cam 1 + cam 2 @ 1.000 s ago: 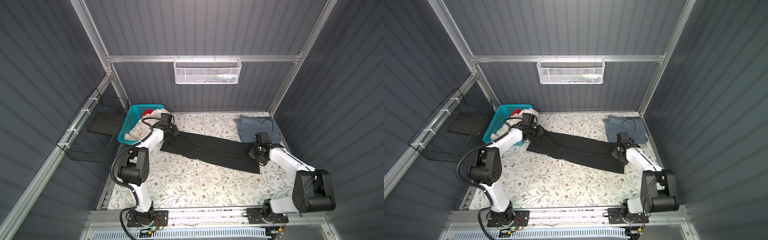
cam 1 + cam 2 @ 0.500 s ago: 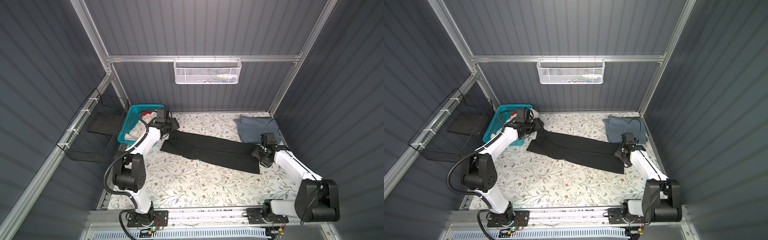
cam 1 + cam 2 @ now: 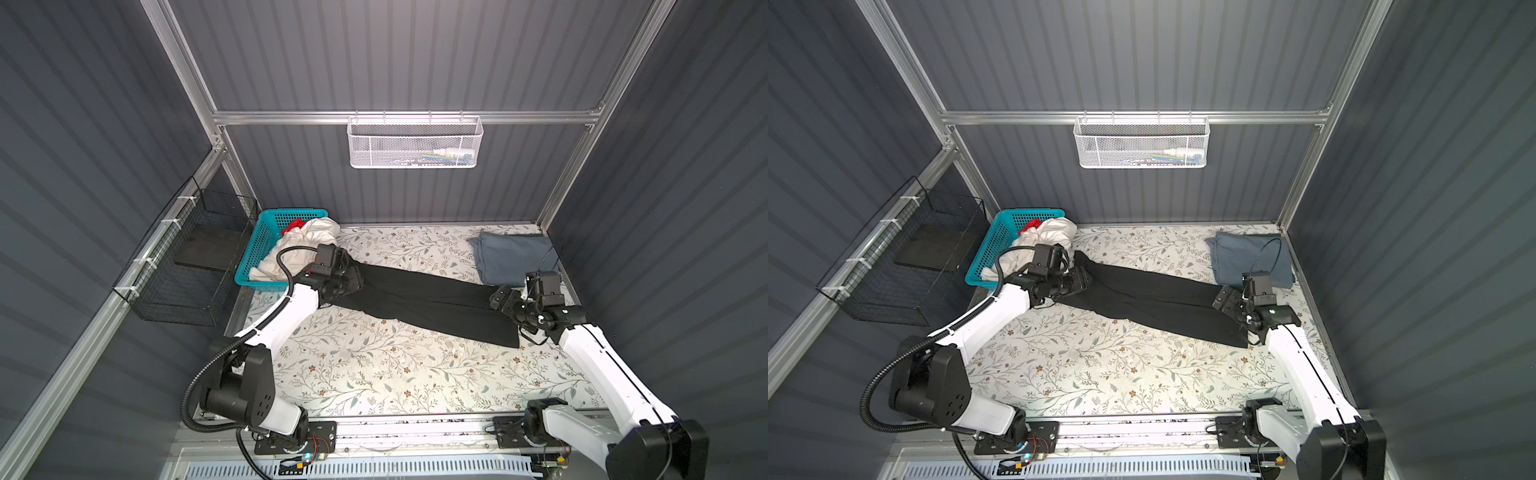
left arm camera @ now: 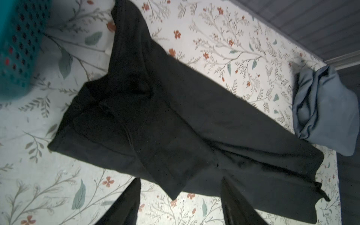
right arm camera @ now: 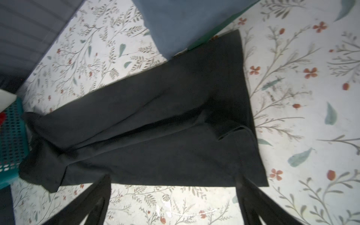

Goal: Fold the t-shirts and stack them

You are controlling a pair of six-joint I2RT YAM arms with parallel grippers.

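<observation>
**Top views.** The large plain black t-shirt (image 3: 424, 299), drawn into a long narrow band, lies flat on the floral table cover (image 3: 374, 374). One end is just beside the teal perforated plastic basket (image 3: 259, 249) and the other is well away from it. The left gripper (image 3: 351, 280) sits over the basket-side end and the right gripper (image 3: 500, 299) over the far end. A second ago both were pinched shut on these ends; now both have let go and the cloth rests free. A folded slate blue-grey t-shirt (image 3: 511, 257) lies in the corner farthest from the basket, just beside the band's far end. A crumpled white t-shirt (image 3: 299, 245) spills over the basket's rim, and a red t-shirt (image 3: 294, 225) shows behind it, inside the basket.

**Left wrist view.** The left gripper (image 4: 181, 179) has its jaws moderately apart with nothing between them. The sleeve end of the black t-shirt (image 4: 175, 120) lies slack just past the fingertips, close to the basket.

**Right wrist view.** The right gripper (image 5: 174, 176) has its jaws spread wide and empty. The hem end lies flat in front of them, far from the basket.

**Reading.** The stretch-and-lay step looks finished. The band probably still needs crosswise folds before it is stacked on the blue-grey shirt, and two shirts are still in the basket
</observation>
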